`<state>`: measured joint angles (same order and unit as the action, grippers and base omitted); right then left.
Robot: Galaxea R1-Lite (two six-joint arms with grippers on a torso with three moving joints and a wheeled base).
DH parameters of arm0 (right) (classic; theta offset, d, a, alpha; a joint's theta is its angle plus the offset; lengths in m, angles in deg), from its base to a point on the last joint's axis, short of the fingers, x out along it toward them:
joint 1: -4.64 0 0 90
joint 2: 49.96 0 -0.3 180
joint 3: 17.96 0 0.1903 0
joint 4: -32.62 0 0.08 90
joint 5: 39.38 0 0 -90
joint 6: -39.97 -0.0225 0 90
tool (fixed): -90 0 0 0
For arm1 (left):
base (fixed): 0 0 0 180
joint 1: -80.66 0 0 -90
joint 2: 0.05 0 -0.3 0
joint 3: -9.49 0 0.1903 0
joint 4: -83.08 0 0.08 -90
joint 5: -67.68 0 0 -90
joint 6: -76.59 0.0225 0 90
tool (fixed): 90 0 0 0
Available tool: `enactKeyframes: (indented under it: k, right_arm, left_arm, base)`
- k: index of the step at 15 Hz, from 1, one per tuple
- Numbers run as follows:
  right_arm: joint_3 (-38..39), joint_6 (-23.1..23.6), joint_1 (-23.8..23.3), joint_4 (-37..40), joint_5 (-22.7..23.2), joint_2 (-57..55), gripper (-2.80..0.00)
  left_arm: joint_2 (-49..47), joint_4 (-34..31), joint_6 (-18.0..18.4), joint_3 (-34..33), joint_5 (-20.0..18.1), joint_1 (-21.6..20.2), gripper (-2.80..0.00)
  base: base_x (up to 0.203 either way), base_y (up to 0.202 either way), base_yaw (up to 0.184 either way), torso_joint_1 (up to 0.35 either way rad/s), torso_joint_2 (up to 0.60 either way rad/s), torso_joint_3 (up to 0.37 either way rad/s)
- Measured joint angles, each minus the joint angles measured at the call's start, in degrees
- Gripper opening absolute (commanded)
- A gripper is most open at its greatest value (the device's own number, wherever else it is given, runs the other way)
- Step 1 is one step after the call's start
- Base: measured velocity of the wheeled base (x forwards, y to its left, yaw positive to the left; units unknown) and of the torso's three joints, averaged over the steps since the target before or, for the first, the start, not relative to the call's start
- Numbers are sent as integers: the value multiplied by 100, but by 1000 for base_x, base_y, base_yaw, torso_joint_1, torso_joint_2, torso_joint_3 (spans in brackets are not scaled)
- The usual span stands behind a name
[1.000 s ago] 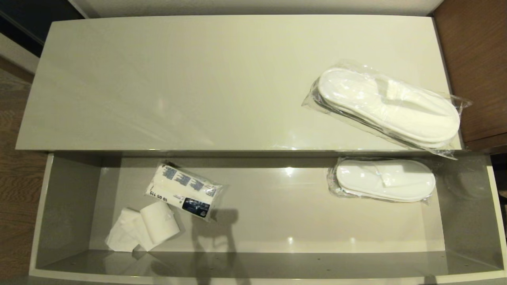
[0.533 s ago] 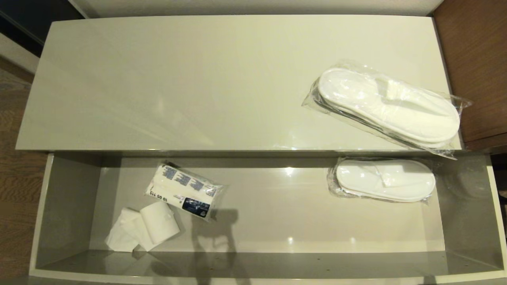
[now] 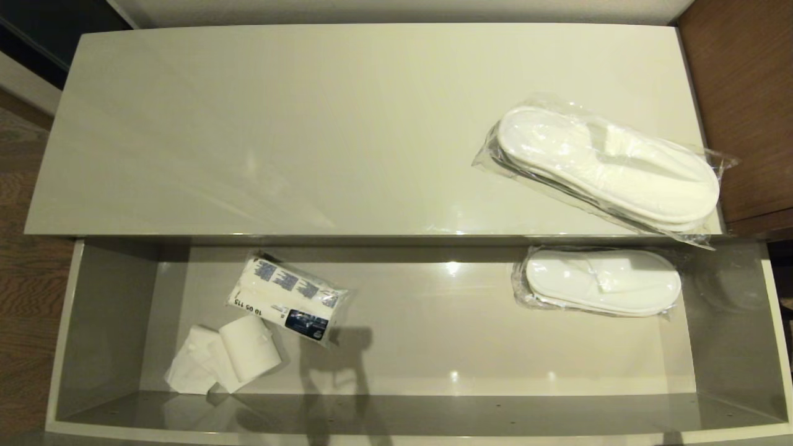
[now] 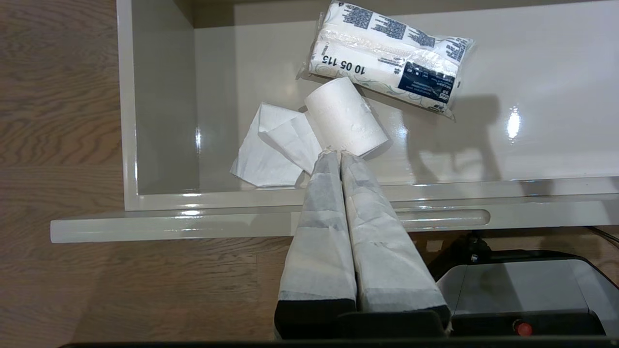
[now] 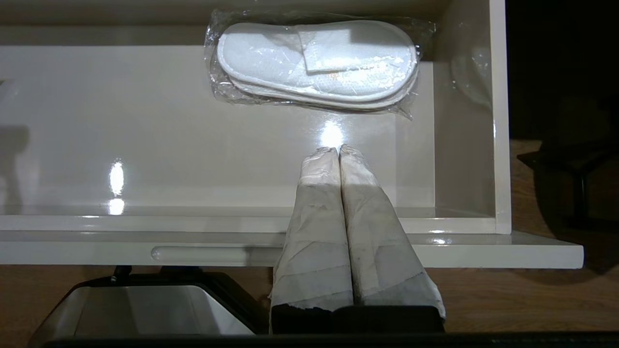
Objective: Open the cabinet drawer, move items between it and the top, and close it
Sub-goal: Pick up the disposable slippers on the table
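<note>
The left gripper (image 4: 333,153) hangs above the front left part of the open cabinet drawer (image 3: 99,322), its two taped fingers (image 4: 319,232) pressed flat together and holding nothing. Just beyond its tips lies one white paper roll (image 3: 248,350), its loose tail spread toward the drawer's left wall. One printed tissue pack (image 3: 286,298) lies just behind the roll, nearer the drawer's back edge.

The right gripper (image 5: 337,151) hangs above the front right part of the same drawer, its fingers (image 5: 314,241) likewise shut tight and empty. Past them, one wrapped slipper pair (image 3: 601,282) lies against the drawer's back edge near the right wall. Two slim slots show in the drawer's front edge, one under each gripper.

Beyond the drawer, a second wrapped slipper pair (image 3: 610,167) lies slantwise at the front right corner of the top (image 3: 297,136), its plastic overhanging the front edge. That makes two slipper pairs, one roll and one pack.
</note>
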<state>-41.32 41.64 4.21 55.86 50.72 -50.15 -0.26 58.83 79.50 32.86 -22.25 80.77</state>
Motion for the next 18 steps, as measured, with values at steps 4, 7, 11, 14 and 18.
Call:
enactKeyframes:
  k: [4,7,11,14,18]
  right_arm:
    - [-415,8,0,353,30,0,-280]
    - [-1580,4,0,1083,26,0,-280]
    - [-3458,676,0,2747,-629,-4,-280]
    - [-4036,2060,0,3020,-1867,-31,-280]
    - [-4525,2104,-7,2336,-2052,-461,-280]
  left_arm:
    - [0,-5,37,5,0,2,-280]
    - [0,-13,37,5,-7,5,-280]
    - [0,-16,48,7,-7,5,-280]
    - [0,-16,105,10,-18,0,-280]
    - [0,-17,217,10,-32,-1,-280]
  base:
    - [0,0,0,0,0,0]
    - [0,0,0,0,0,0]
    - [0,0,0,0,0,0]
    - [0,0,0,0,0,0]
    - [0,0,0,0,0,0]
